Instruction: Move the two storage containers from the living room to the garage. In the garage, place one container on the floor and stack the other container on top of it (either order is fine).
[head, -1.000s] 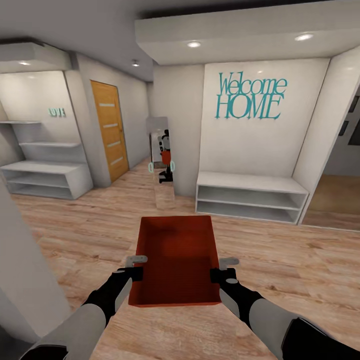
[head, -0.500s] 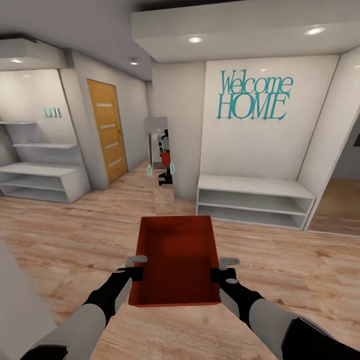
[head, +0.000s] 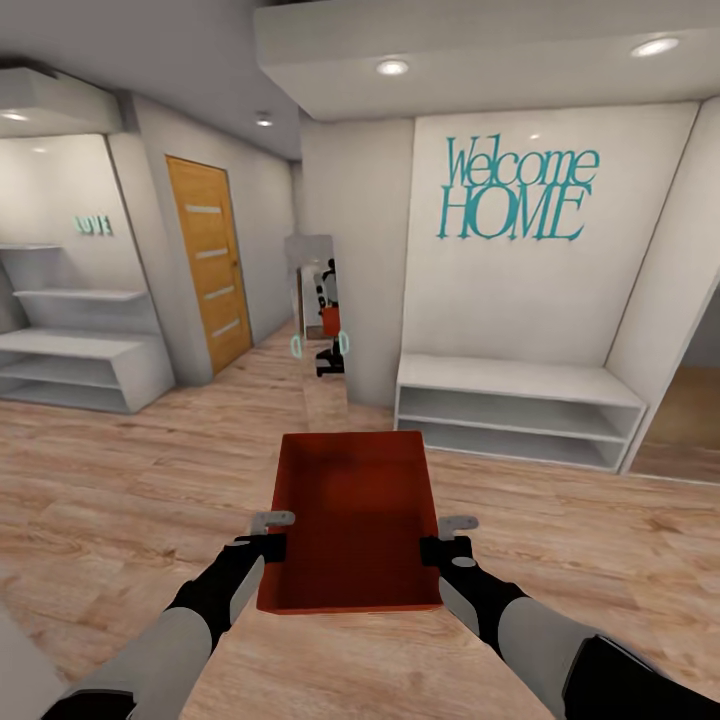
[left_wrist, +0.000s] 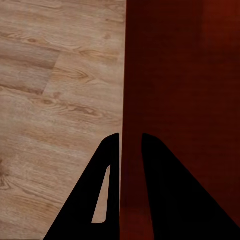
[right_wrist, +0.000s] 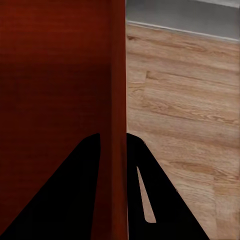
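Orange-red storage container (head: 352, 520) hangs between both arms above the wood plank floor (head: 120, 480), long axis pointing ahead; left gripper (head: 272, 533) and right gripper (head: 442, 537) each pinch a side wall between narrow fingers.

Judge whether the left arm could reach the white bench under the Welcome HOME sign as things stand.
Probably not: the left end effector is shut on the storage container's wall, and open wood floor separates it from the white bench.

Both arms forward, fingers (left_wrist: 112, 150) pinched.
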